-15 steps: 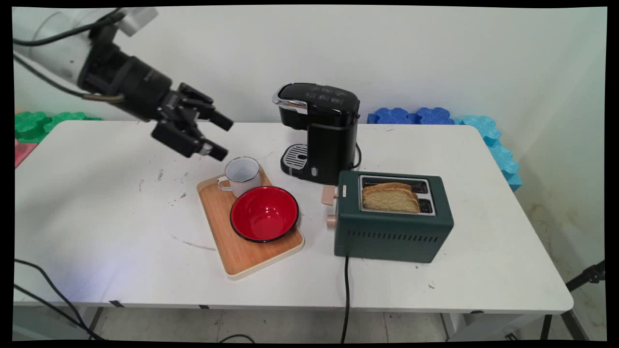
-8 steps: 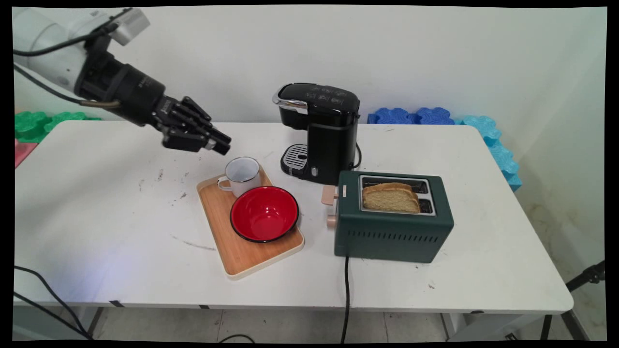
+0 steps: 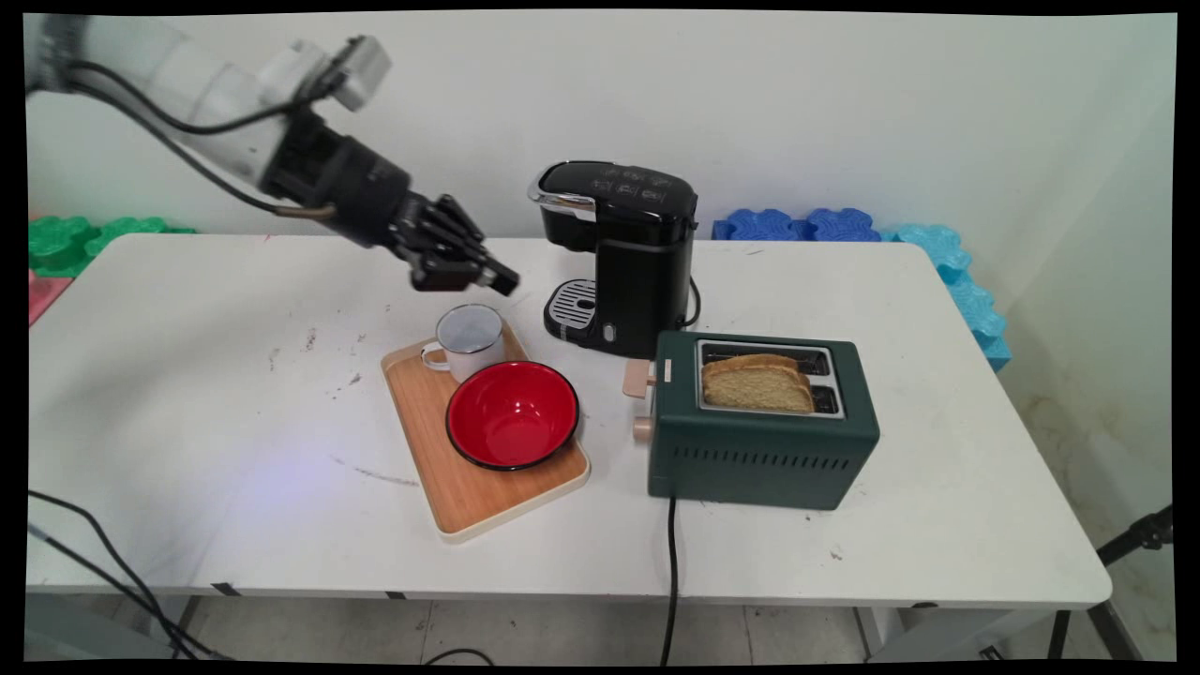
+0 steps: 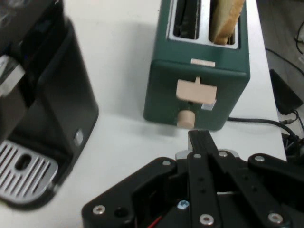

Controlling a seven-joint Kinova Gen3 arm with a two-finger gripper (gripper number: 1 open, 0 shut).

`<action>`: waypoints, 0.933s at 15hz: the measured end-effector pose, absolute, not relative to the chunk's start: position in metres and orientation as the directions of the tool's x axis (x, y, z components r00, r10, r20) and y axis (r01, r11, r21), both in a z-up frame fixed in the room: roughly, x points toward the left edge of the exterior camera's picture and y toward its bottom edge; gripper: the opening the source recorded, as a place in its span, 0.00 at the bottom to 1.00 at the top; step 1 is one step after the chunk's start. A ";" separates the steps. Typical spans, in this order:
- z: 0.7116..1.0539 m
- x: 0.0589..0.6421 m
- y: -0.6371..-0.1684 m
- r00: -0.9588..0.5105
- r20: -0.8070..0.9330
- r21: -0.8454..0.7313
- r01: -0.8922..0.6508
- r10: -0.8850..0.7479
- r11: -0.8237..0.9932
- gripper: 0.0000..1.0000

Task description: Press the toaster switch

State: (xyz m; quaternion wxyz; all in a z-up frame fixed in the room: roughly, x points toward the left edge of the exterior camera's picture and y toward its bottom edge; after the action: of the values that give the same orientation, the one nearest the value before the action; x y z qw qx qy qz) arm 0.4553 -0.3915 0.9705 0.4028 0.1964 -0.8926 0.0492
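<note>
1. Main view: the black gripper (image 3: 497,278) hangs in the air above the white enamel mug (image 3: 466,341), between it and the black coffee machine (image 3: 619,253), touching neither. Its fingers are pressed together with nothing between them.
2. The mug stands upright at the far end of a wooden tray (image 3: 441,469), handle toward the left. A red bowl (image 3: 512,413) sits on the tray just beside the mug, on the near side.
3. A dark green toaster (image 3: 759,450) stands to the right of the tray, near the coffee machine, with slices of bread (image 3: 756,382) in its nearer slot. All rest on the white table (image 3: 187,422).
4. Hand view: the gripper (image 4: 198,138) rises from the bottom edge, fingers closed and empty, pointing at the toaster (image 4: 199,47) and its beige lever (image 4: 196,91) and knob (image 4: 185,118). The coffee machine (image 4: 52,104) fills the left, its drip grate (image 4: 23,173) at lower left. Bread (image 4: 225,19) shows in one slot.
</note>
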 end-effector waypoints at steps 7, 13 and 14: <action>0.942 0.401 -0.417 -0.659 0.737 -0.028 -0.249 -0.148 0.968 0.00; 0.914 0.359 -0.423 -0.712 0.702 -0.100 -0.113 -0.011 0.989 0.00; 0.911 0.352 -0.424 -0.718 0.696 -0.106 -0.097 0.004 0.990 0.00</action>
State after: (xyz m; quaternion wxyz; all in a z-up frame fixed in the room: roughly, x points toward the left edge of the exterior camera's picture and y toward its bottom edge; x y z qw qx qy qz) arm 0.3523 -0.4236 0.9105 0.3749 0.0251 -0.9242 0.0675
